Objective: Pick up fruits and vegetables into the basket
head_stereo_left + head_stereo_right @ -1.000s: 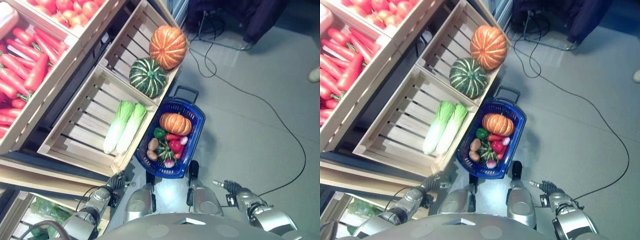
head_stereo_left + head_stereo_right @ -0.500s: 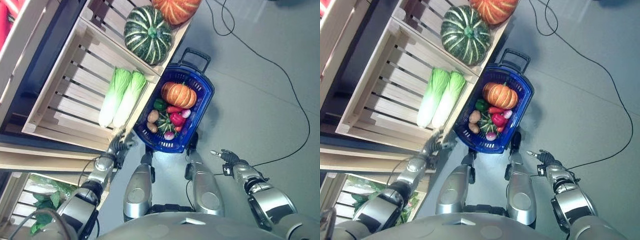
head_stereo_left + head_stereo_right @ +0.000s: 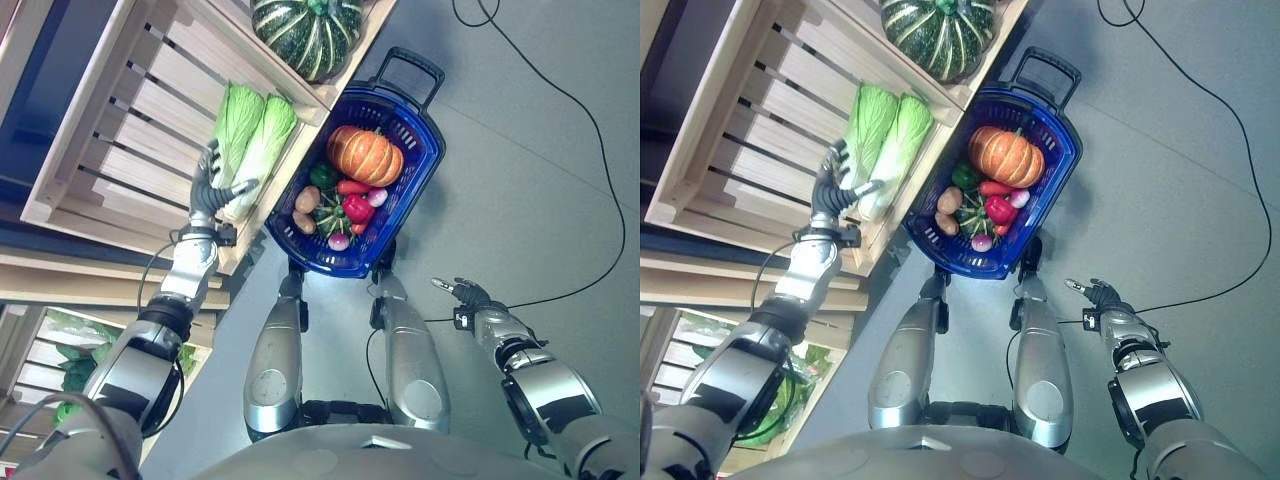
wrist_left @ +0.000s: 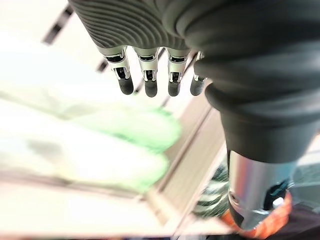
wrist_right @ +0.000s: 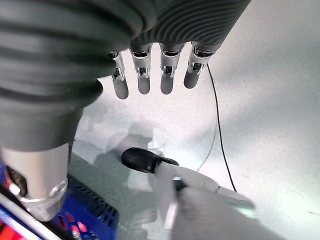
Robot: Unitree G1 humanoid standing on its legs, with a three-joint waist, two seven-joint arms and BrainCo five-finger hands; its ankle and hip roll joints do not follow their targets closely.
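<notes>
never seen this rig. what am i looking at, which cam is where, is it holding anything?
It is a two-legged humanoid with two silver arms. The two wide pictures come from a stereo camera on its head, looking down. The two close-ups come from cameras on its wrists, looking along the fingers.

In front stands a blue basket on the floor, already holding an orange pumpkin and smaller vegetables. Beside it is a wooden crate with two cabbages; a green striped pumpkin sits in the next crate.

The left robot hand reaches over the cabbages, fingers straight, holding nothing. The right robot hand hangs open over the floor, also holding nothing.
</notes>
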